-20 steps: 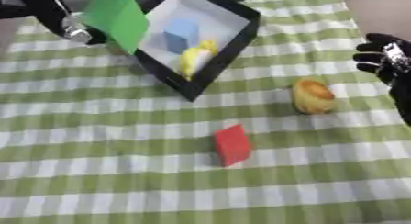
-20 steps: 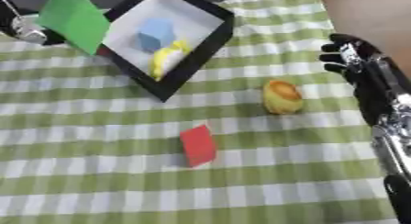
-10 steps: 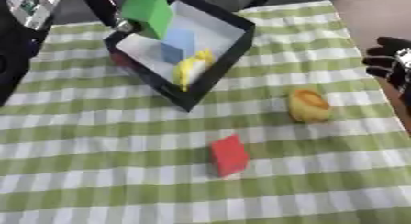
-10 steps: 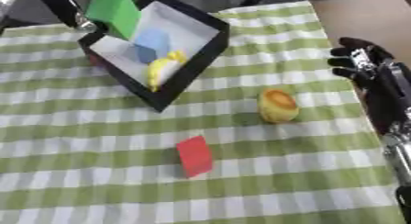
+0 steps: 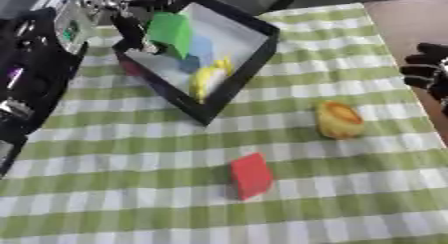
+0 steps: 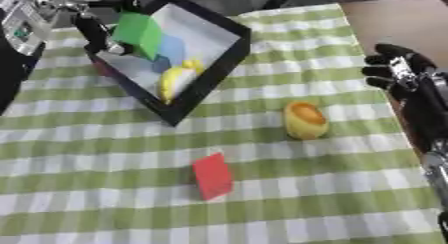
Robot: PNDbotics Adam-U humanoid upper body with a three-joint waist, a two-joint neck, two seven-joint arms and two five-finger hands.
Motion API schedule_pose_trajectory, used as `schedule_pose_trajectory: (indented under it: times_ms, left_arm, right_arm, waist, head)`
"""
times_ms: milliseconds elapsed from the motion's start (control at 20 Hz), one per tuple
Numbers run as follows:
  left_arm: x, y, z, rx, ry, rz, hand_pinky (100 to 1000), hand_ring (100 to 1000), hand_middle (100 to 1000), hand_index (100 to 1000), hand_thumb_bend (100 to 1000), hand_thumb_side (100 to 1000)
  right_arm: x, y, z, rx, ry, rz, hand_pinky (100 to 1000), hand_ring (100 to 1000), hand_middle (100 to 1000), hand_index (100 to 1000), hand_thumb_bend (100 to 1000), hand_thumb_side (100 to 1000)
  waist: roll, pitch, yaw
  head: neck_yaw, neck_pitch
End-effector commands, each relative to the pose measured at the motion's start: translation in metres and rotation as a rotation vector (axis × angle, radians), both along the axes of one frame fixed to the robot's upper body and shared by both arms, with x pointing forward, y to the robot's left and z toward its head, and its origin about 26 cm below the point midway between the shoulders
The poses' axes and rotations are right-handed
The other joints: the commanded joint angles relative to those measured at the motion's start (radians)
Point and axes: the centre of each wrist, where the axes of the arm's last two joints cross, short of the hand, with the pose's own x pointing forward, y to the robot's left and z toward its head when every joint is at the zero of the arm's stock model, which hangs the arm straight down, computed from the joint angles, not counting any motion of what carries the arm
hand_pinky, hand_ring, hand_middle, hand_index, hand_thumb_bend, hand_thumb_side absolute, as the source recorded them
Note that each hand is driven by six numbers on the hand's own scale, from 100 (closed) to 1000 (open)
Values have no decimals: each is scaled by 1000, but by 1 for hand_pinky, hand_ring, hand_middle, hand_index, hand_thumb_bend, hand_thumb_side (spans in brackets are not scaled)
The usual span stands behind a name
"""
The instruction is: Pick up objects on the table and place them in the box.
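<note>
Perhaps banana (image 5: 206,79) inside box (image 5: 254,58)

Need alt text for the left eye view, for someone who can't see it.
The left hand holds a green block over the black box, which already contains a blue block and a yellow object. A red block and an orange object lie on the green checked cloth.

Left hand (image 5: 131,25) mostly in view left of green block (image 5: 171,32), blurred; grip unclear. Blue block (image 5: 197,50) partly covered by green one. Right hand (image 6: 395,72) fingers open and empty.
</note>
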Motion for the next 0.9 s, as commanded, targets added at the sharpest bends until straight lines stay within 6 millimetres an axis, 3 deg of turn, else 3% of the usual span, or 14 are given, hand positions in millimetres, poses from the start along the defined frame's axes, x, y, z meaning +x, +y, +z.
schedule_pose_trajectory:
  times_ms: [50, 150, 250, 450, 700, 900]
  left_arm:
    - [1, 7, 5, -2, -25, 16, 808, 760, 696, 738, 373, 100]
    - [2, 7, 5, -8, -31, 14, 821, 789, 747, 790, 472, 100]
    - [2, 8, 6, -17, -44, 13, 840, 821, 792, 849, 671, 235]
    - [1, 11, 8, -11, -70, 26, 849, 838, 815, 891, 864, 386]
    - [0, 15, 13, -29, -94, 38, 853, 841, 819, 894, 871, 401]
    - [-1, 19, 13, -72, -86, 35, 851, 835, 810, 886, 785, 402]
  right_arm:
    - [-2, 2, 12, -5, -40, 16, 830, 773, 711, 822, 100, 684]
    - [-2, 2, 11, -5, -38, 16, 830, 773, 711, 822, 100, 685]
    - [-2, 2, 11, -5, -36, 15, 830, 773, 711, 822, 100, 685]
    - [-2, 2, 10, -5, -32, 14, 830, 772, 710, 822, 100, 686]
    - [-2, 1, 8, -5, -25, 10, 830, 772, 710, 822, 100, 684]
    - [-2, 0, 7, -6, -24, 8, 830, 772, 710, 822, 100, 680]
  waist:
    - [-3, 1, -2]
    - [-2, 3, -2]
    - [-2, 3, -2]
    - [-2, 3, 1]
    - [-3, -5, 8]
    - [-5, -17, 14]
  head:
    - [2, -12]
    - [2, -11]
    - [1, -9]
    - [-2, -6]
    - [-11, 2]
    - [-18, 10]
